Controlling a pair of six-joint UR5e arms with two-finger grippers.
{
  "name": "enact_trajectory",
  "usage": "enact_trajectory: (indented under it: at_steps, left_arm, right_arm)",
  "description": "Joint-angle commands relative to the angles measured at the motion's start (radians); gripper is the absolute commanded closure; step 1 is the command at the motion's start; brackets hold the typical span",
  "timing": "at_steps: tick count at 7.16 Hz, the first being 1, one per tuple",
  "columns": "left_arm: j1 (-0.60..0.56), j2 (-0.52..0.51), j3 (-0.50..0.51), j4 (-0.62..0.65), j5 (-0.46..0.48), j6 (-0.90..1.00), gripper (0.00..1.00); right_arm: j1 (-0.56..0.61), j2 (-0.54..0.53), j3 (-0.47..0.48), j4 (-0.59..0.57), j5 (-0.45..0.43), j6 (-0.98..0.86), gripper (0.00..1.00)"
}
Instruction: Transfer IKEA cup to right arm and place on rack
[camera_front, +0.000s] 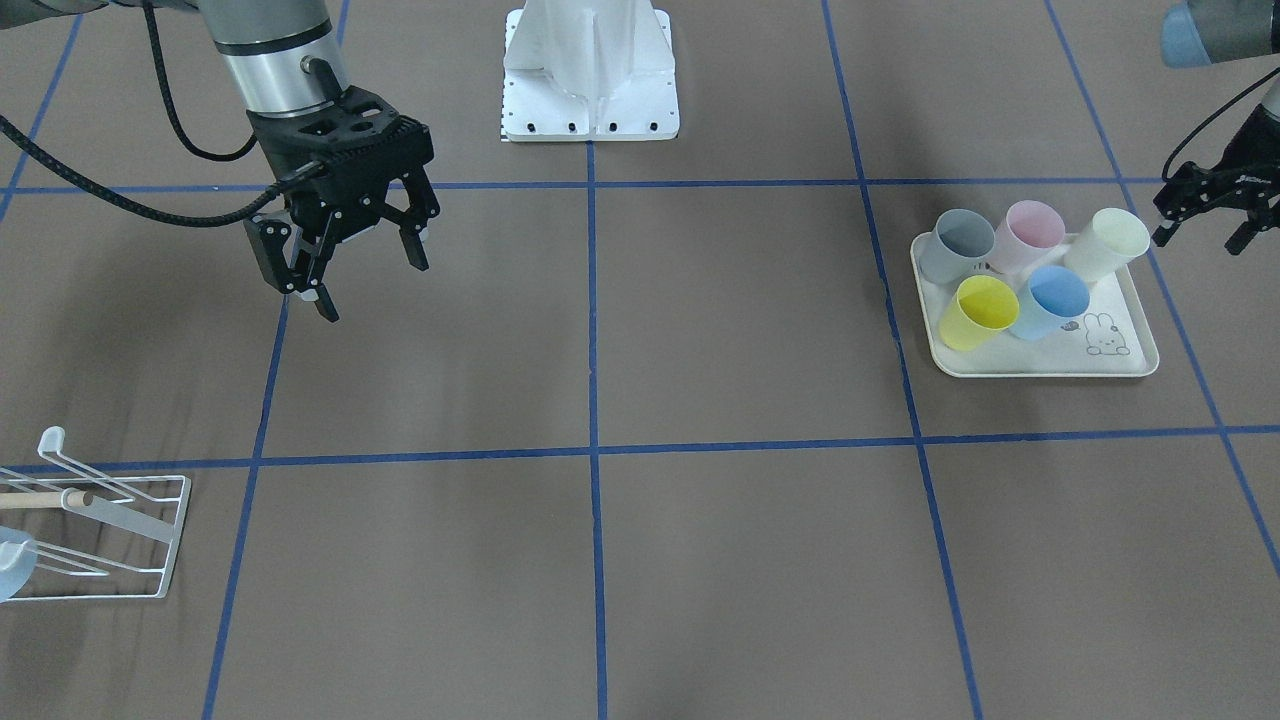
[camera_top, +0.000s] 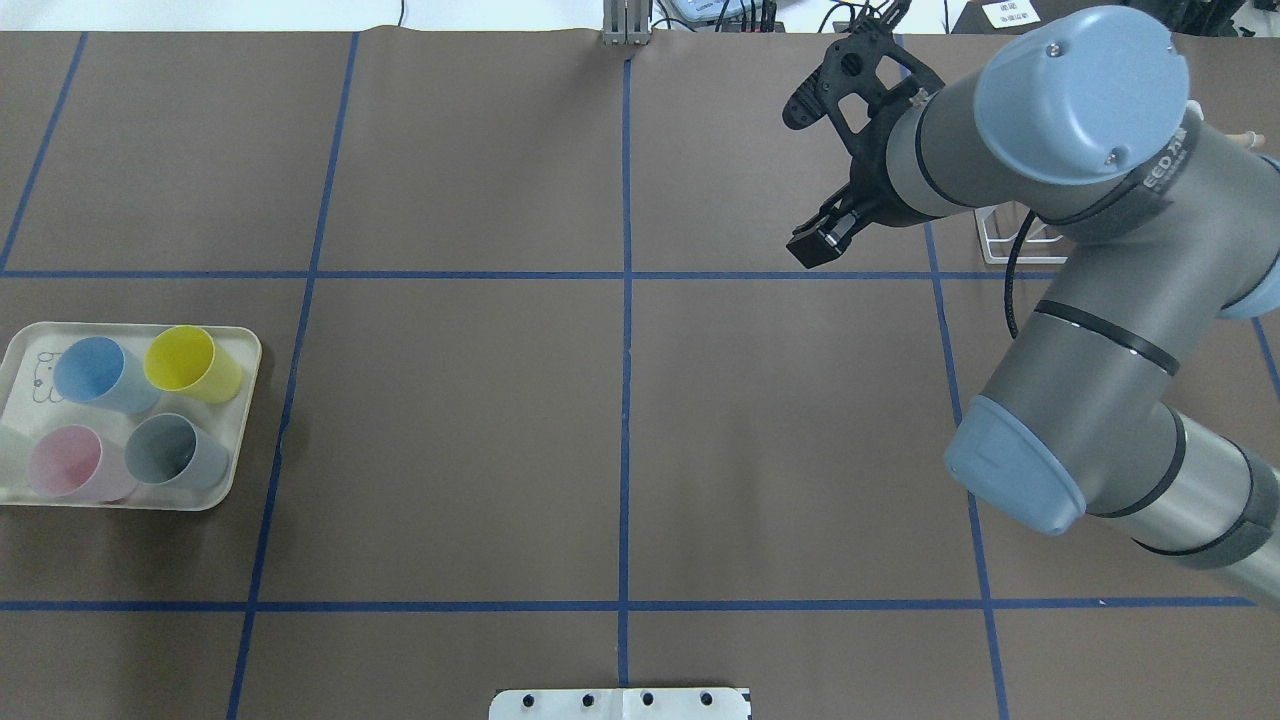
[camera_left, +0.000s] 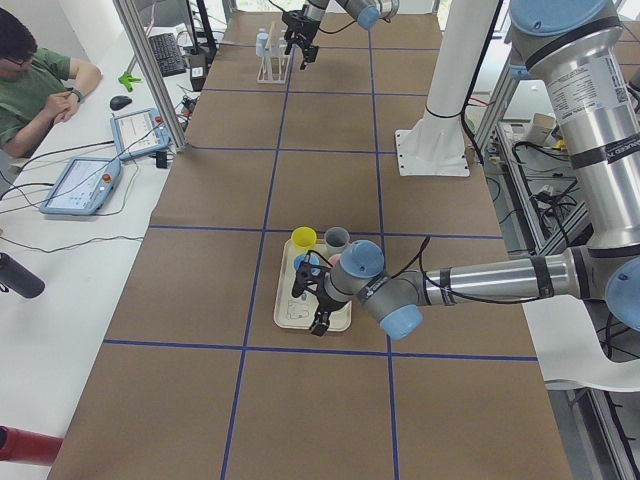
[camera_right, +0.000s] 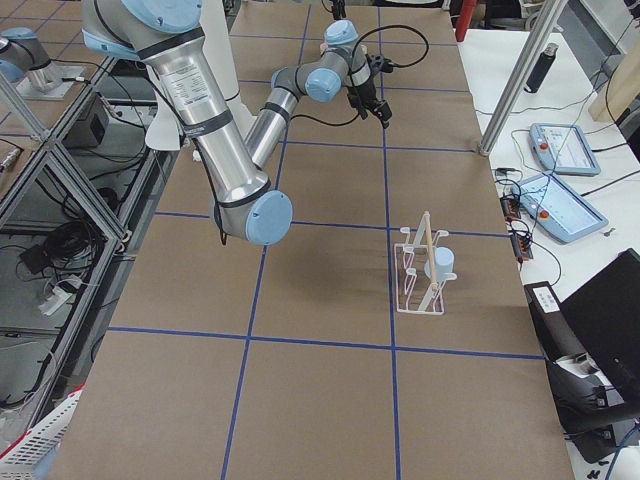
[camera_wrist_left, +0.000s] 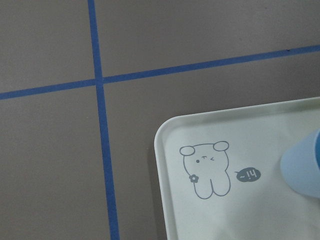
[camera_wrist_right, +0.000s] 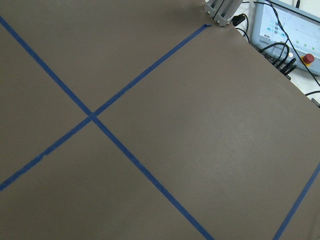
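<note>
Front view: right gripper (camera_front: 370, 283) hangs wide open, empty. Left gripper (camera_front: 1200, 238) is spread open, empty, just beside the cream cup (camera_front: 1108, 243) on the tray (camera_front: 1040, 355). The rack (camera_front: 131, 520) stands well apart. Left wrist view: the tray's speech bubble (camera_wrist_left: 247, 175) reads "hi~".

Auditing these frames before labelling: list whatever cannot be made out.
Rack: front-facing view's left edge cuts it; overhead, the right arm covers most of it.
Pale blue cup on it: cut by that same edge; too small in the right side view.
Left pincer: partly past the front-facing view's right edge; absent overhead.
</note>
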Motion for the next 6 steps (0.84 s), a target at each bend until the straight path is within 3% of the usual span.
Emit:
enact_trajectory:
  at_steps: [1, 5, 6]
  left_arm:
    - [0.004, 0.011, 0.011, -0.014, -0.013, -0.004, 0.0]
    - [0.044, 0.02, 0.011, -0.014, -0.064, -0.004, 0.02]
    - [0.053, 0.02, 0.013, -0.014, -0.067, -0.004, 0.17]
  right_arm:
    - [-0.01, 0.006, 0.001, -0.009, -0.002, 0.007, 0.0]
    - [-0.02, 0.001, -0.001, -0.009, -0.007, 0.007, 0.0]
    - [-0.02, -0.002, -0.001, -0.009, -0.008, 0.007, 0.0]
